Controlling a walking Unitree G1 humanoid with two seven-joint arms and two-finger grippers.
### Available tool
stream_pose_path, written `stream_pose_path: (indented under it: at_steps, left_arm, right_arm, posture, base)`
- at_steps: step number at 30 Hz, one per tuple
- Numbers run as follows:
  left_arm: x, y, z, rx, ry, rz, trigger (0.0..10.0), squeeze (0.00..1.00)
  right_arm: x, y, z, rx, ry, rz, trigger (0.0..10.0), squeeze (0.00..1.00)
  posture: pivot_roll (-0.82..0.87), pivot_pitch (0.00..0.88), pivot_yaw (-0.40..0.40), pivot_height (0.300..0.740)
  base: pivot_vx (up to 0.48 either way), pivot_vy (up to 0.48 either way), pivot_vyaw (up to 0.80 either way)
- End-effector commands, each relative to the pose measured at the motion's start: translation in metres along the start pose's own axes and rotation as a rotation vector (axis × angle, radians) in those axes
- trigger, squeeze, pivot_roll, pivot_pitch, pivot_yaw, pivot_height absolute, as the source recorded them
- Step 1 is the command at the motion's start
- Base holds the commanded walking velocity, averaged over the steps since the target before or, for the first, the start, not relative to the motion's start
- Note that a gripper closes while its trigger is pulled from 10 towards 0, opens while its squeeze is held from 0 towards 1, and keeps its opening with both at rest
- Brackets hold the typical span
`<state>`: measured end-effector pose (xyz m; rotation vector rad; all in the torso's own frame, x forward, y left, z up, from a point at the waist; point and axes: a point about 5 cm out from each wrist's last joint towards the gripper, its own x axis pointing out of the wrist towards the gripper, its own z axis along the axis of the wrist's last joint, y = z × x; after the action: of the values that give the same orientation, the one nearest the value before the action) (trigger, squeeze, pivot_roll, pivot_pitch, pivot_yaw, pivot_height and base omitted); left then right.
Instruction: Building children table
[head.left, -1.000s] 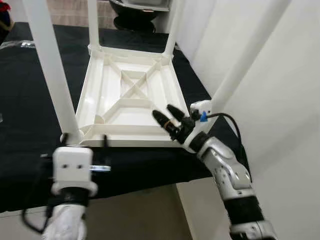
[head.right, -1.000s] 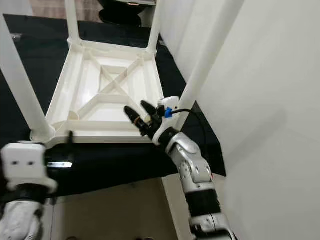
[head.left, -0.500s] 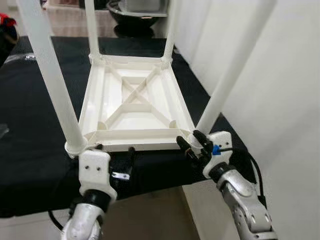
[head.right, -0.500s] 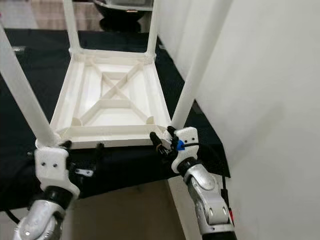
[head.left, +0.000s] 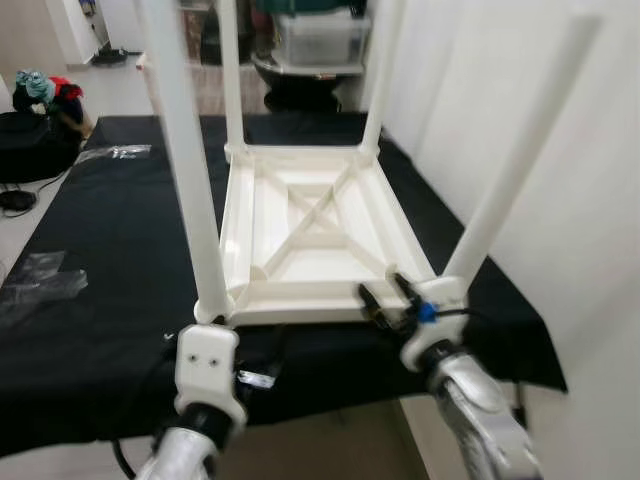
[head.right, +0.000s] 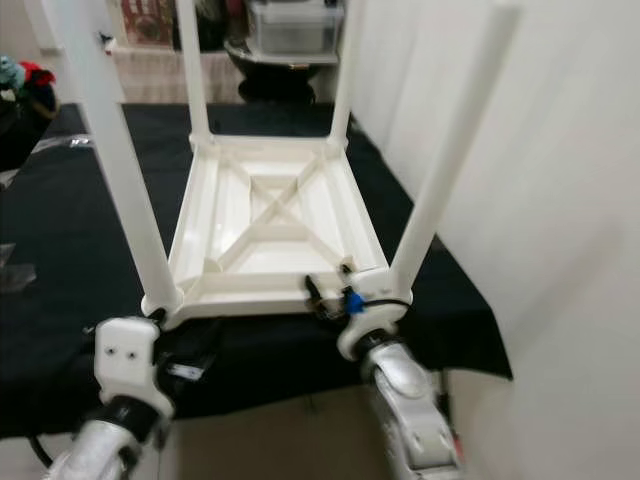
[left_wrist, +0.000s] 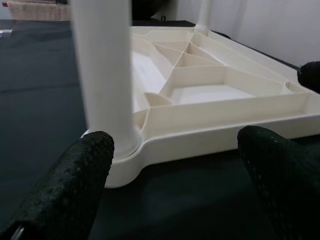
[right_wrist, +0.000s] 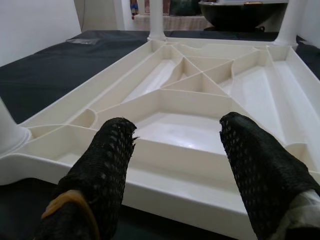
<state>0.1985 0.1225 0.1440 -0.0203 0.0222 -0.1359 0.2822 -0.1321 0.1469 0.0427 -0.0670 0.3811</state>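
The white children's table (head.left: 310, 235) lies upside down on a black cloth, its four legs pointing up. My left gripper (head.left: 228, 338) is open just short of the near-left corner, where the near-left leg (left_wrist: 102, 75) rises; its fingertips (left_wrist: 75, 185) stand wide apart on the cloth side of the rim. At the near-right corner my right gripper (head.left: 385, 295) is open beside the base of the near-right leg (head.left: 510, 170). Its fingers (right_wrist: 100, 170) reach over the near rim (right_wrist: 190, 175) toward the ribbed underside, holding nothing.
A black cloth (head.left: 100, 260) covers the work surface, whose front edge is just below my wrists. A white wall (head.left: 590, 250) stands close on the right. Clear plastic bags (head.left: 40, 275) lie at left. A black bag (head.left: 25, 130) and a storage bin (head.left: 320, 35) are beyond.
My right gripper drew back from over the underside to the near-right corner. The left gripper came up nearer the near-left corner. The camera has tilted up, showing more of the room.
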Motion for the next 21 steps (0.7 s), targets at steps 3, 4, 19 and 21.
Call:
stream_pose_path:
  at_steps: [3, 4, 19, 21]
  left_arm:
    - [-0.001, -0.003, -0.004, -0.007, 0.011, -0.013, 10.0, 0.00]
    - [0.000, -0.003, -0.004, -0.007, 0.010, -0.013, 10.0, 0.00]
    - [0.005, 0.003, 0.003, -0.017, -0.017, 0.036, 10.0, 0.00]
    - [0.005, 0.003, 0.003, -0.017, -0.017, 0.036, 10.0, 0.00]
  right_arm:
    - [-0.002, -0.008, 0.001, -0.026, 0.002, -0.031, 10.0, 0.00]
    - [-0.002, -0.009, 0.002, -0.038, -0.002, -0.040, 10.0, 0.00]
    - [0.014, -0.020, 0.022, -0.016, -0.060, -0.097, 10.0, 0.00]
    - [0.014, -0.020, 0.022, -0.016, -0.060, -0.097, 10.0, 0.00]
  posture:
    - [0.05, 0.086, -0.092, 0.740]
    - [0.05, 0.085, -0.090, 0.740]
    - [0.04, 0.109, -0.093, 0.740]
    - [0.04, 0.109, -0.093, 0.740]
  base:
    - [-0.256, 0.410, 0.00]
    - [0.000, 0.439, 0.00]
    - [0.000, 0.243, 0.00]
    - [0.000, 0.000, 0.00]
